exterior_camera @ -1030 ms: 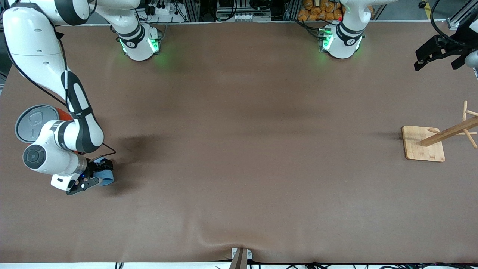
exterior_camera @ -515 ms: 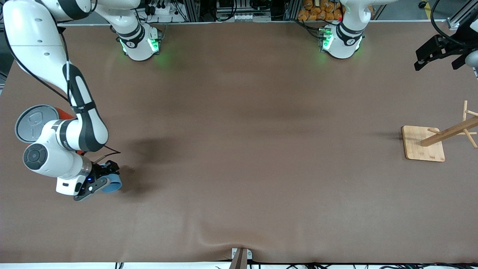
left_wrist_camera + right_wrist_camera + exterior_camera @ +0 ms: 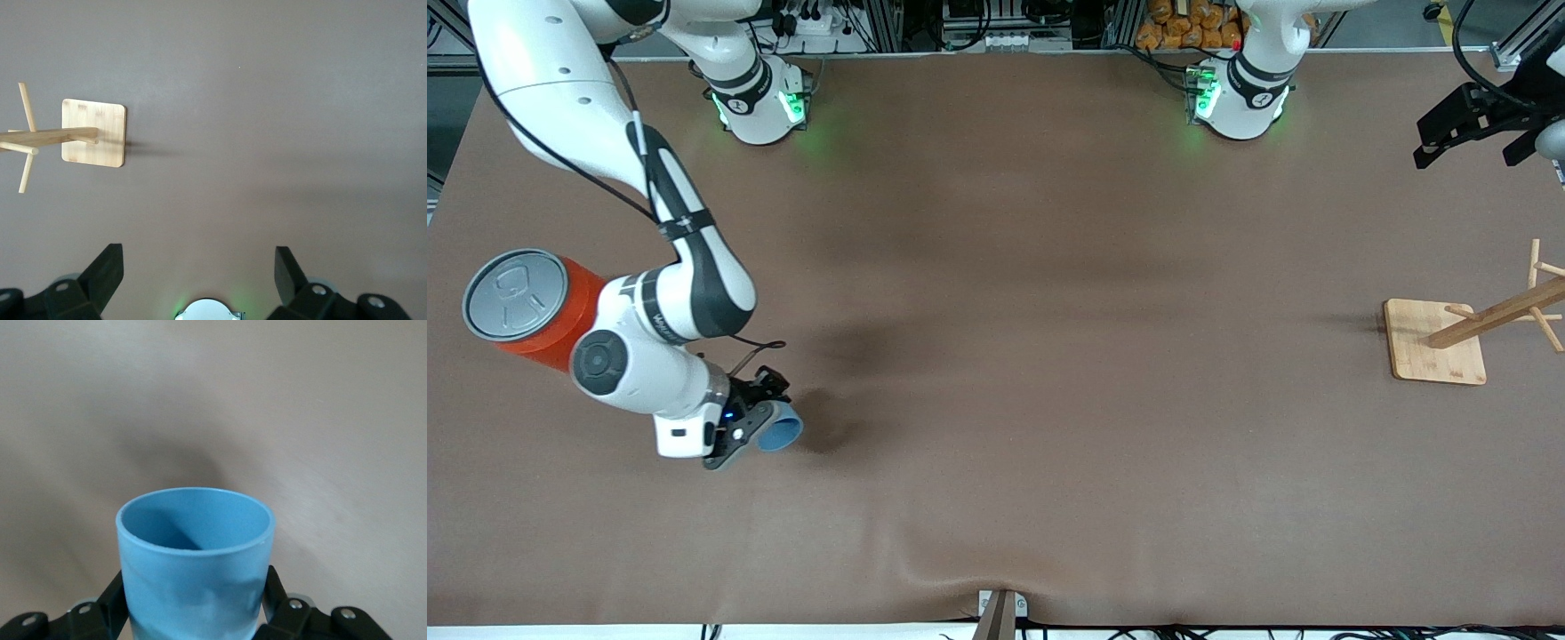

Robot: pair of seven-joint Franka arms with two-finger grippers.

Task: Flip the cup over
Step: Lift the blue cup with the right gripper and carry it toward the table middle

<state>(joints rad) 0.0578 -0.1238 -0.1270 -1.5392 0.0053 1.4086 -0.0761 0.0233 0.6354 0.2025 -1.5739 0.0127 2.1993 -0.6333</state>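
The small light-blue cup is held in my right gripper, above the table toward the right arm's end. The cup lies on its side in the grip, its open mouth pointing away from the gripper. In the right wrist view the cup fills the space between the two black fingers, which press on its sides, and its darker blue inside shows. My left gripper is open and empty, up in the air over the left arm's end of the table; its spread fingertips show in the left wrist view.
A large orange can with a grey lid stands beside the right arm's elbow. A wooden mug stand on a square base stands at the left arm's end; it also shows in the left wrist view.
My right gripper has carried the cup toward the table's middle, away from the orange can, which is now less covered. The left arm has not moved.
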